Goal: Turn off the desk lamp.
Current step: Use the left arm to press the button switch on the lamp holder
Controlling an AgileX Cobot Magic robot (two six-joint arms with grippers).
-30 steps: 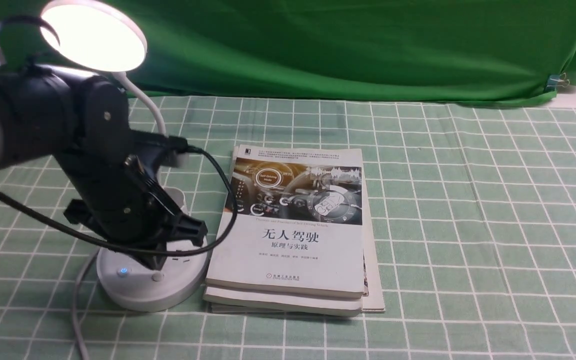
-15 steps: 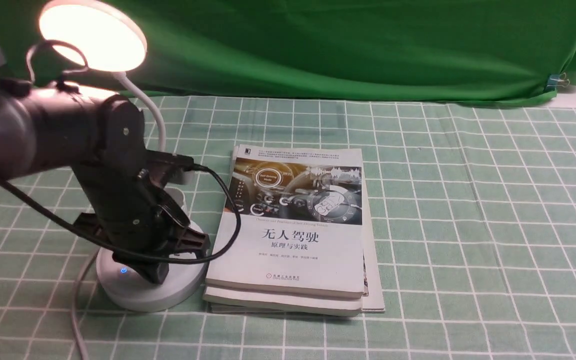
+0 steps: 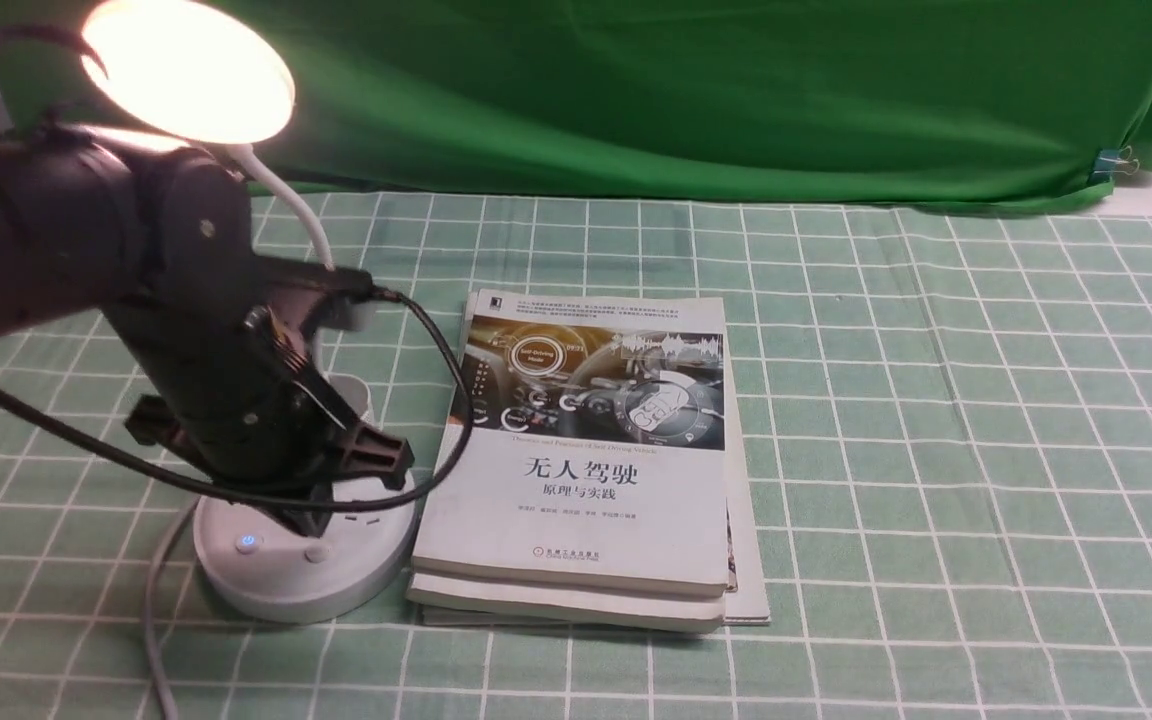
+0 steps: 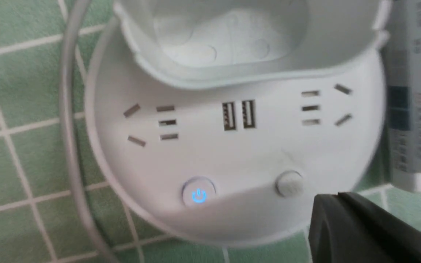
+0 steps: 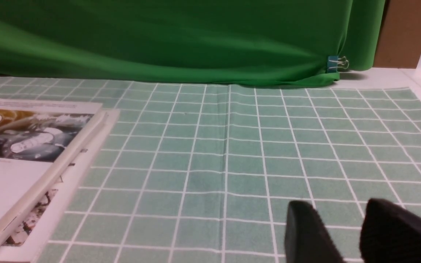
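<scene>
Front view, desk lamp (image 3: 304,570) lit, robot's left hand (image 3: 316,522) above its base; left fingertips pressed together, right's slightly spread.

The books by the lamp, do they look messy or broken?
A little messy: the stacked books aren't lined up, so lower edges stick out beneath the top one. I can't see any tears. They lie right beside the desk lamp's base, and nothing looks spilled there.

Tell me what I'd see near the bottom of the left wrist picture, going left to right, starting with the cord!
The gray cord, the glowing power button, the plain round button, then my dark gripper tip.
</scene>
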